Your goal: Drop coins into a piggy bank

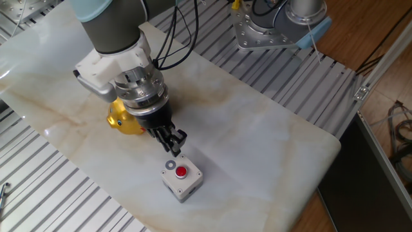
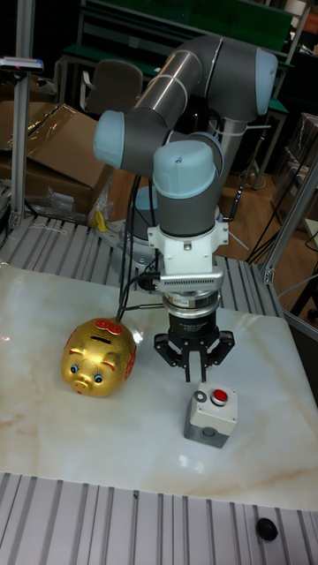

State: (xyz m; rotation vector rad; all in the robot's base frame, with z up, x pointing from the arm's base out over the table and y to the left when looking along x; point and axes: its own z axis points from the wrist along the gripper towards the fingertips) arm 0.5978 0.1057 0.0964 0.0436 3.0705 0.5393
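Note:
The coin (image 1: 170, 165) (image 2: 202, 398), a small grey disc, lies flat on top of a white box, beside its red button. My gripper (image 1: 172, 152) (image 2: 196, 377) hangs just above the coin and points down. Its fingers are partly open and hold nothing. The gold piggy bank (image 2: 99, 356) stands on the marble to the gripper's left, its back slot facing up. In the fixed view the arm hides most of the piggy bank (image 1: 121, 120).
The white button box (image 1: 183, 182) (image 2: 210, 422) with its red button (image 1: 182, 171) (image 2: 220, 396) stands near the front of the marble slab (image 1: 257, 142). Ribbed metal decking surrounds the slab. My own base (image 1: 277, 26) is at the back.

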